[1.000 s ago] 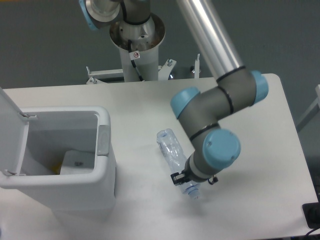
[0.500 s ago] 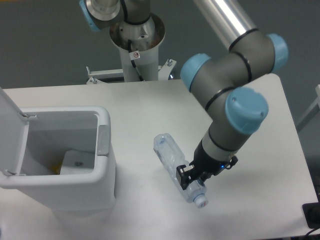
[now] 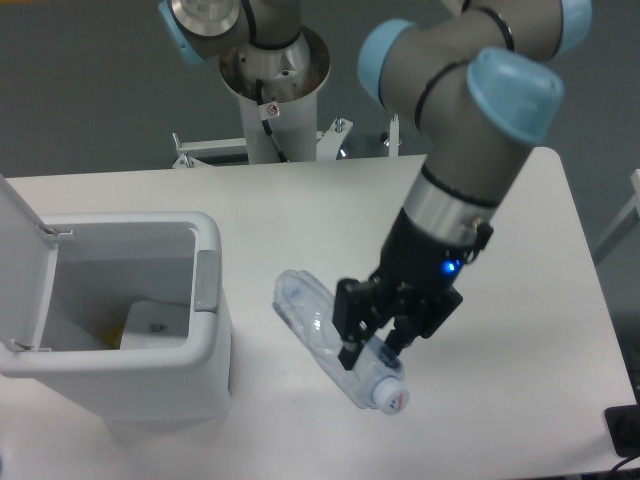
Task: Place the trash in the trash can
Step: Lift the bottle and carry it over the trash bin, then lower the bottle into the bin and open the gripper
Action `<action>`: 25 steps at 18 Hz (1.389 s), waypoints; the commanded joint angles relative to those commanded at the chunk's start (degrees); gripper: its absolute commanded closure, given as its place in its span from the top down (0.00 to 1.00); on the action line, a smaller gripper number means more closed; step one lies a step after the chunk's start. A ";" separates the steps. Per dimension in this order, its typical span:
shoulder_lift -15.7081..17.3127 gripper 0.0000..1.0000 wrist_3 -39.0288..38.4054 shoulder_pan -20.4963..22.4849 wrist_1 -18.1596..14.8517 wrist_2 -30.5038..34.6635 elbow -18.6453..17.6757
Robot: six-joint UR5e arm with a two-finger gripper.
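A clear plastic bottle (image 3: 318, 328) with a white cap (image 3: 390, 398) hangs above the table, tilted, cap end toward the front. My gripper (image 3: 372, 345) is shut on the bottle near its neck, lifted well off the table. The trash can (image 3: 150, 395), a boxy white bin, stands at the left with its lid (image 3: 18, 250) flipped open and a grey latch tab (image 3: 205, 281) on its rim. Something white and yellow lies at the bottom of the bin (image 3: 150, 326); I cannot tell what it is. The bottle's base is a short way right of the bin's rim.
The robot's base column (image 3: 272, 90) stands behind the table's back edge. The table's right edge (image 3: 590, 290) runs close to the arm. A dark object (image 3: 625, 430) sits at the lower right corner.
The gripper has risen with the bottle and carried it left, toward the bin. The bottle looks larger and higher than before. The arm's wrist has swung upward.
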 joint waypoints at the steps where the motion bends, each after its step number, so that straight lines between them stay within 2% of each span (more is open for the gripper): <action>1: 1.05 0.40 0.00 0.00 1.84 -2.37 0.00; 5: 5.27 0.39 -0.09 0.00 4.58 -9.05 -0.18; 9: 6.86 0.40 0.61 -1.23 5.11 -13.46 -2.28; 13: 8.35 0.40 0.53 -6.14 8.27 -13.30 -7.02; 16: 9.23 0.40 0.70 -7.12 10.55 -13.03 -10.80; 20: 8.27 0.41 0.97 -9.40 14.41 -11.19 -13.01; 25: 7.57 0.46 1.75 -10.98 15.04 -8.56 -14.76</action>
